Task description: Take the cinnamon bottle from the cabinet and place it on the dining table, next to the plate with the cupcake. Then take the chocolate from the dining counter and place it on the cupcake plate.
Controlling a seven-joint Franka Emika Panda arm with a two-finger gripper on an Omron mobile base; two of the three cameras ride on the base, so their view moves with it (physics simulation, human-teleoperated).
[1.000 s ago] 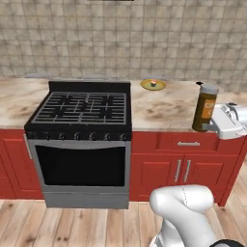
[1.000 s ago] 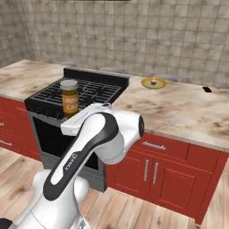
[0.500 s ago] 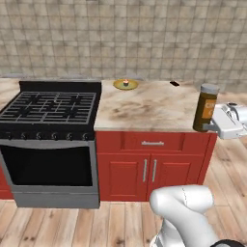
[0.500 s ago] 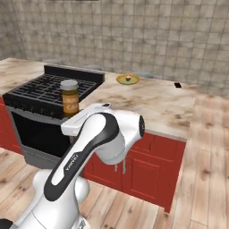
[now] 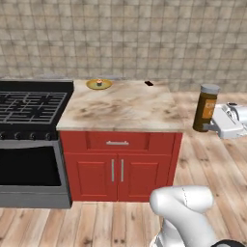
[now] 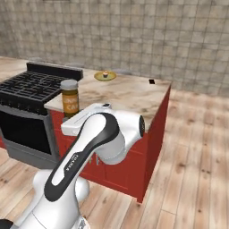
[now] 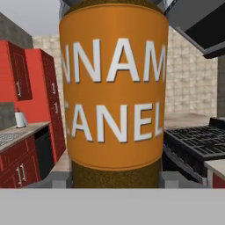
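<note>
The gripper point(image 5: 213, 126), at the right edge of the left base view, seems clamped on the upright cinnamon bottle point(image 5: 206, 108).

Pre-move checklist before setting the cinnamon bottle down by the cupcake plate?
1. Cinnamon bottle held in the tool: ok, upright, cap on.
2. Plate with cupcake in sight on the dining table: ok.
3. Bare marble beside the plate for the bottle: ok.
4. Chocolate on the table, apart from the plate: ok.
5. Bottle over the table: not ok, it hangs short of the front edge.
6. Grip depth on the bottle: cannot tell, label blocks the hand view.
</note>
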